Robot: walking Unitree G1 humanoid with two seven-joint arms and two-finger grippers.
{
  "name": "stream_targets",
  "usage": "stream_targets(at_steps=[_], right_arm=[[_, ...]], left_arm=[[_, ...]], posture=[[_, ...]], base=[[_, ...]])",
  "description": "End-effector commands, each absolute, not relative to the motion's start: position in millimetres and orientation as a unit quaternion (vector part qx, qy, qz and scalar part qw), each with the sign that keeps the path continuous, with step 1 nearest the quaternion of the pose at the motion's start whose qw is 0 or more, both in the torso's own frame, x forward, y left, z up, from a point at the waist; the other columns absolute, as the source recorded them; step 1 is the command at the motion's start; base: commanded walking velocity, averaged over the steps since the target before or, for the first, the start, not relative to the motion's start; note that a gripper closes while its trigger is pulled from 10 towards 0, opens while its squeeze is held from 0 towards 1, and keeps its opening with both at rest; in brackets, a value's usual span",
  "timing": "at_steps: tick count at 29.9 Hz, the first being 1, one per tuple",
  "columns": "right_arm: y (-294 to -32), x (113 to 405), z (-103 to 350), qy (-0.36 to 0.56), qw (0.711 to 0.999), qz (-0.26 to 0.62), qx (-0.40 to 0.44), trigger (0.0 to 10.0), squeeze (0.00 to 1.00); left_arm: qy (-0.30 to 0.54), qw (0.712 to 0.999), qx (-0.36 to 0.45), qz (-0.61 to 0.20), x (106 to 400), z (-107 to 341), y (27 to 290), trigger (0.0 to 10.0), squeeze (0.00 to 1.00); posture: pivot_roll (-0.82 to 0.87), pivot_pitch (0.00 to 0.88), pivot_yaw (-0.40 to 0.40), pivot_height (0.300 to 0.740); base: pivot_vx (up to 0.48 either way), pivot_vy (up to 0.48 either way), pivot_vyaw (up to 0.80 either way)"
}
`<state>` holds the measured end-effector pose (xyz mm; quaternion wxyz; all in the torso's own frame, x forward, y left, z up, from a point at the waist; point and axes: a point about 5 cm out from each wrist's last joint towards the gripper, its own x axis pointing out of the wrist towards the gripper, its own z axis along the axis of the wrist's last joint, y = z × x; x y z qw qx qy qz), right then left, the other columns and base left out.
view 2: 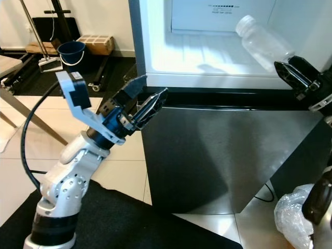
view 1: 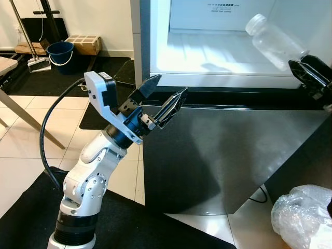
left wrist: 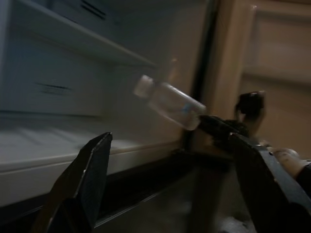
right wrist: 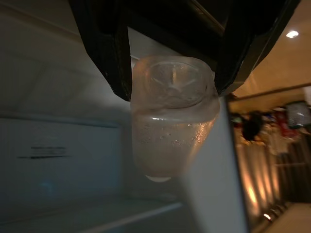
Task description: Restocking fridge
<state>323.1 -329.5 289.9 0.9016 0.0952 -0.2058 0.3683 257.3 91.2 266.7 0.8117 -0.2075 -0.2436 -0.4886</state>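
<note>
Plastic wrap (view 1: 303, 215) sits nearest, low on the right. Left gripper (view 1: 162, 98) hangs before the fridge (view 1: 228, 78) edge, jaws apart (empty). Farther in, right gripper (view 1: 309, 70) jaws clamp a clear bottle (view 1: 275, 41) tilted above the bare white shelf (view 1: 207, 54).

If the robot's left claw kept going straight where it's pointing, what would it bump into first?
Probably the bottle in the right gripper: the open left gripper points toward it, though depth is hard to judge.
</note>
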Motion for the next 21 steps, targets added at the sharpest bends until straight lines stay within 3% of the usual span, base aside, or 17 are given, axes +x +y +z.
stream_targets(at_steps=[1, 8, 21], right_arm=[[-321.1, 321.9, 287.4, -0.212, 0.885, 0.4, 0.108, 10.0, 0.0], [-307.7, 319.8, 278.0, -0.217, 0.863, 0.435, 0.136, 10.0, 0.0], [-295.8, 303.4, 262.0, -0.23, 0.83, 0.473, 0.185, 10.0, 0.0]], left_arm=[[-0.253, 0.78, -0.246, -0.517, 248.6, 272.1, 94.0, 10.0, 0.0], [-0.273, 0.754, -0.28, -0.527, 244.1, 278.2, 107.4, 10.0, 0.0], [-0.28, 0.735, -0.301, -0.539, 239.5, 282.2, 120.0, 10.0, 0.0]], posture=[[0.06, 0.002, -0.008, 0.74], [0.06, 0.001, -0.011, 0.74], [0.05, 0.0, -0.008, 0.74]], base=[[0.0, 0.0, 0.0], [0.0, 0.0, 0.0], [0.0, 0.0, 0.0]])
